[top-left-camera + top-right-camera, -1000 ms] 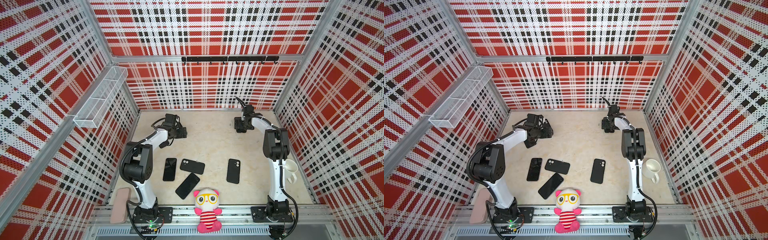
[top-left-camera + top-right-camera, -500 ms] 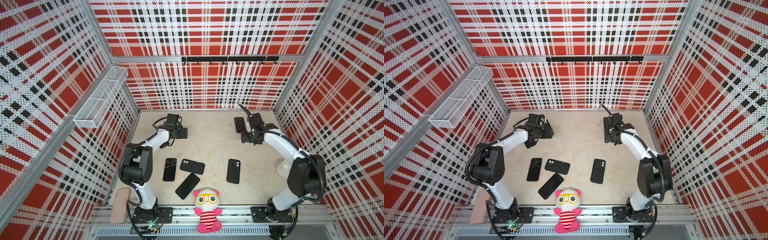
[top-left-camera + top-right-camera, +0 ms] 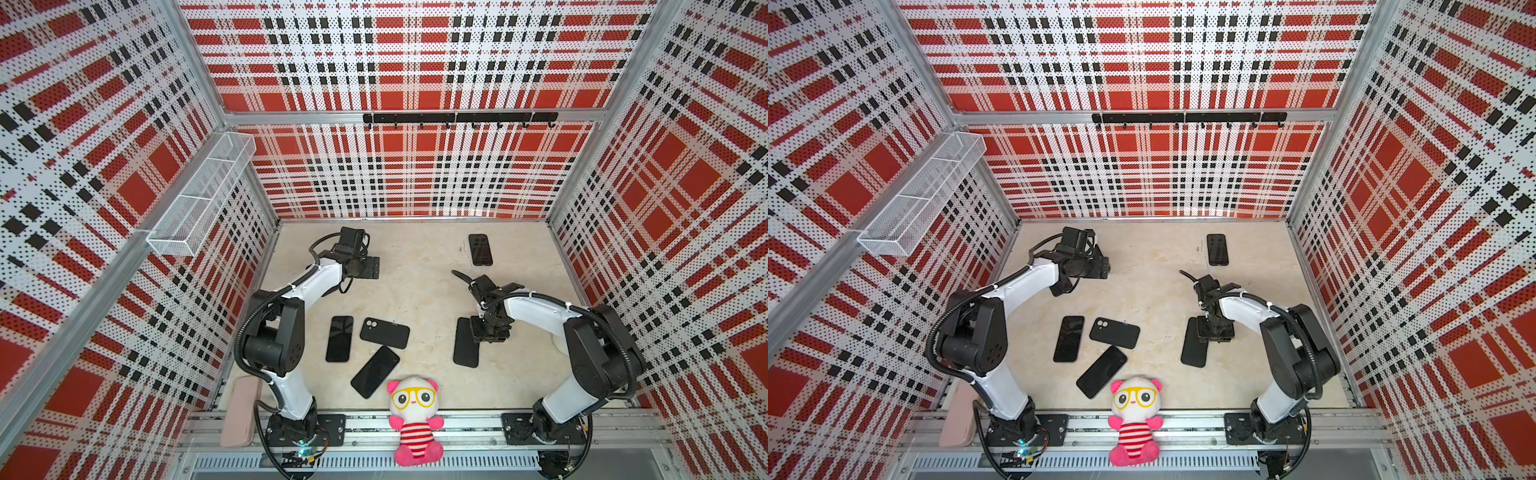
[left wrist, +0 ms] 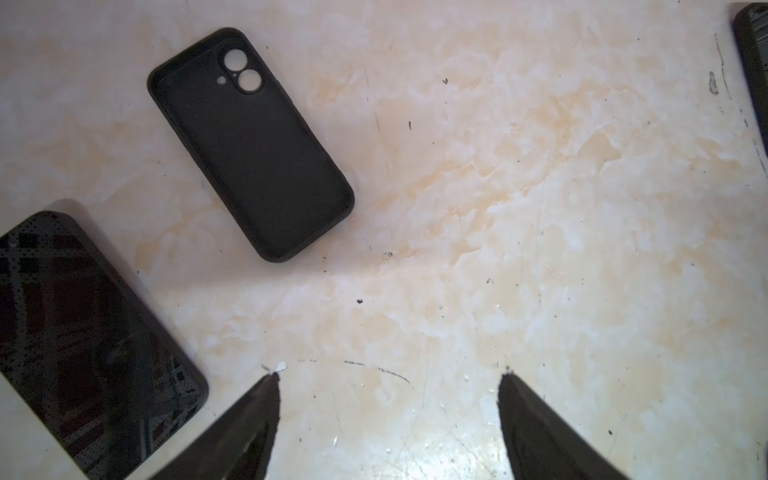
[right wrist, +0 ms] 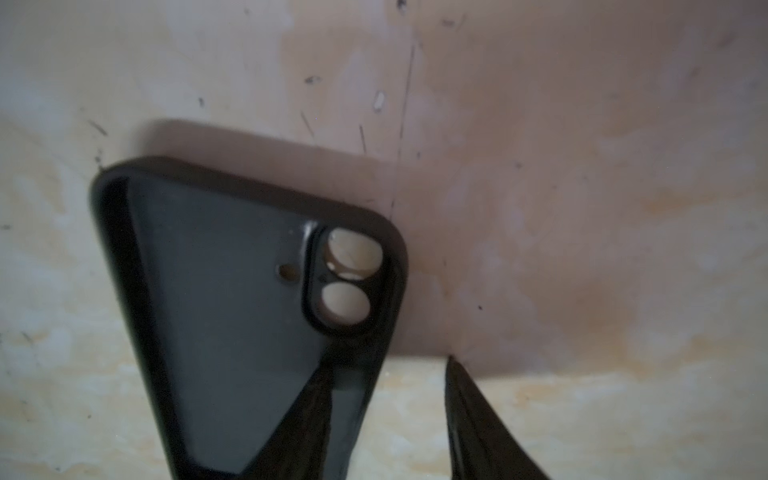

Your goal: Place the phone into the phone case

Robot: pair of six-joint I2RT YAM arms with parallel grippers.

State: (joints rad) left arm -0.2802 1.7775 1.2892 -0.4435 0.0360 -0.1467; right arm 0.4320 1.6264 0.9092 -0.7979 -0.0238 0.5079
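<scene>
Phone case (image 3: 463, 347) lies flat on the table (image 3: 415, 286), on the right side, with its open side up. The right gripper (image 5: 388, 365) is down near the end with the camera holes. Its fingers (image 5: 311, 424) are apart: one is over the inside of the case and the other is outside, with the case's side wall between them. The outer finger does not touch the wall. The left gripper (image 4: 390, 376) hangs over bare table at the back left, fingers wide apart and holding nothing. The back phone (image 3: 480, 249) lies near the back wall, well apart from the case. The left phone (image 3: 339, 338) and the front phone (image 3: 375, 371) lie near the middle, with a second case (image 3: 384, 332) just beside them. A toy (image 3: 413, 415) sits at the front edge
</scene>
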